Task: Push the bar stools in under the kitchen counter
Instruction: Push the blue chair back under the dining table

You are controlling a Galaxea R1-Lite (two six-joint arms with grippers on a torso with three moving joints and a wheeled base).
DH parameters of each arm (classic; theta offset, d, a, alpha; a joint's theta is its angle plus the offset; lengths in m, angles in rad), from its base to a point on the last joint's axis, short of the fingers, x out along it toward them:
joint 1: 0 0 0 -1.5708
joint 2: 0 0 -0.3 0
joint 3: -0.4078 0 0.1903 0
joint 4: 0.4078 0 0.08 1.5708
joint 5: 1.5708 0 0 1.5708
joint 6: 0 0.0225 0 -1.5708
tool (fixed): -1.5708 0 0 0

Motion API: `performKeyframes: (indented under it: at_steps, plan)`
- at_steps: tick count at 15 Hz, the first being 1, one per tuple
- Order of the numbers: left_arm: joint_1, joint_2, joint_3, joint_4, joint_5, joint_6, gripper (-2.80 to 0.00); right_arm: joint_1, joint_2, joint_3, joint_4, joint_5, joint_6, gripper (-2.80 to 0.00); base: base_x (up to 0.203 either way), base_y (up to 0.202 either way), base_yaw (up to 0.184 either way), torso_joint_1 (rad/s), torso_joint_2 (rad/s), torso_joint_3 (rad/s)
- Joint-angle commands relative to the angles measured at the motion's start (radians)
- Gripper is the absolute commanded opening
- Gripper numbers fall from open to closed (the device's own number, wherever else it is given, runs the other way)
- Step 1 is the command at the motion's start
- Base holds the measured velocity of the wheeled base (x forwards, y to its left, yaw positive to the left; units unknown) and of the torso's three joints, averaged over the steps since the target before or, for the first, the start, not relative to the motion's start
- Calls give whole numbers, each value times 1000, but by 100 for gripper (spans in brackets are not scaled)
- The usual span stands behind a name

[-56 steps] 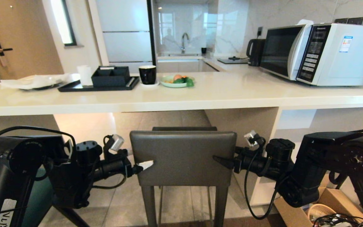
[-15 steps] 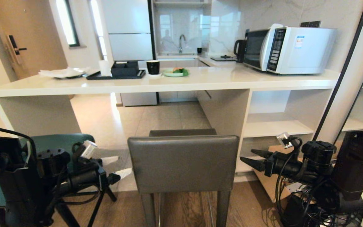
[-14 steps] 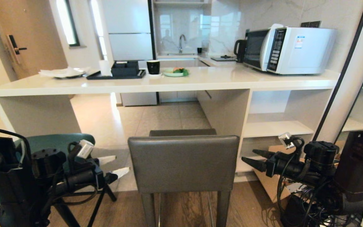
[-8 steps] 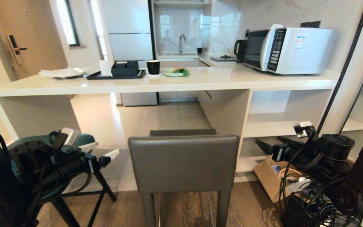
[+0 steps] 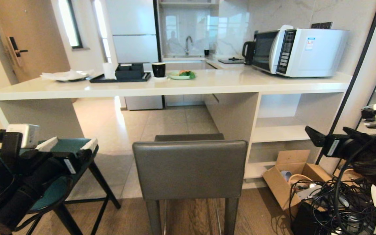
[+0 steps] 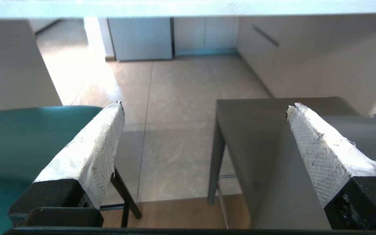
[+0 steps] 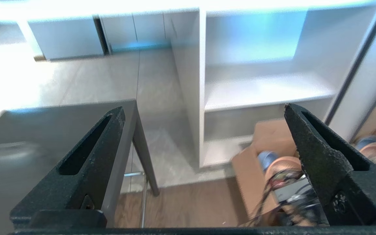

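While both grippers hang free, the scene from big to small is so:

kitchen counter: far beyond both pairs of jaws, long white slab with the end panel at the robot's left and open shelves at the right.

dark grey stool: between the two grippers, touching neither; its seat reaches toward the counter's front edge, but its back and rear legs stand out from it on the wooden floor.

teal stool: directly under and behind the left jaws, out from the counter, near the end panel.

microwave: on the counter, above the shelves, far beyond the right jaws.

cardboard box: on the floor below the right jaws, with cables beside it.

left gripper: jaws wide apart, nothing between them; white-taped fingers point toward the counter, above the teal seat.

right gripper: jaws wide apart and empty; black fingers point toward the shelves, the grey stool to one side.
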Motion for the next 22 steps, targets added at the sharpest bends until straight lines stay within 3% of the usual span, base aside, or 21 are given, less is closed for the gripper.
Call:
performKeyframes:
  at_steps: [1, 3, 5, 8, 9, 11, 13, 14, 17, 20, 22]
  plan:
    - [-15, -270, 87, 42, 5, 3, 0, 5, -360, 33, 170, -6, -12, 0, 0, 0, 0, 0, 0, 0]
    - [-19, -490, 109, 187, 11, 7, 0, 6, -609, 41, 394, -14, -21, 0, 0, 0, 0, 0, 0, 0]
    - [-21, -759, 85, 446, 13, 8, 0, -4, -846, 35, 639, -18, -28, 0, 0, 0, 0, 0, 0, 0]
    - [-16, -1164, -47, 1056, 15, 5, 0, -25, -1136, 21, 963, -18, -40, 0, 0, 0, 0, 0, 0, 0]
    - [-14, -1243, -85, 1186, 27, 2, 0, -31, -1210, 18, 1049, -18, -44, 0, 0, 0, 0, 0, 0, 0]
    - [-5, -1313, -153, 1290, 68, 18, 0, -61, -1332, 12, 1185, -9, -52, 0, 0, 0, 0, 0, 0, 0]
    - [103, -1324, -167, 1329, 91, 41, 0, -87, -1406, 10, 1295, 13, -63, 0, 0, 0, 0, 0, 0, 0]
    - [143, -1345, -160, 1338, 72, 45, 0, -90, -1418, 16, 1304, 24, -65, 0, 0, 0, 0, 0, 0, 0]
    - [115, -1481, -96, 1395, -24, 49, 0, -90, -1519, 84, 1299, 143, -100, 0, 0, 0, 0, 0, 0, 0]
    - [106, -1588, -17, 1577, -69, 36, 0, -90, -1516, 192, 1270, 156, -106, 0, 0, 0, 0, 0, 0, 0]
    - [106, -1588, 59, 1559, -82, 43, 0, -90, -1516, 290, 1187, 157, -115, 0, 0, 0, 0, 0, 0, 0]
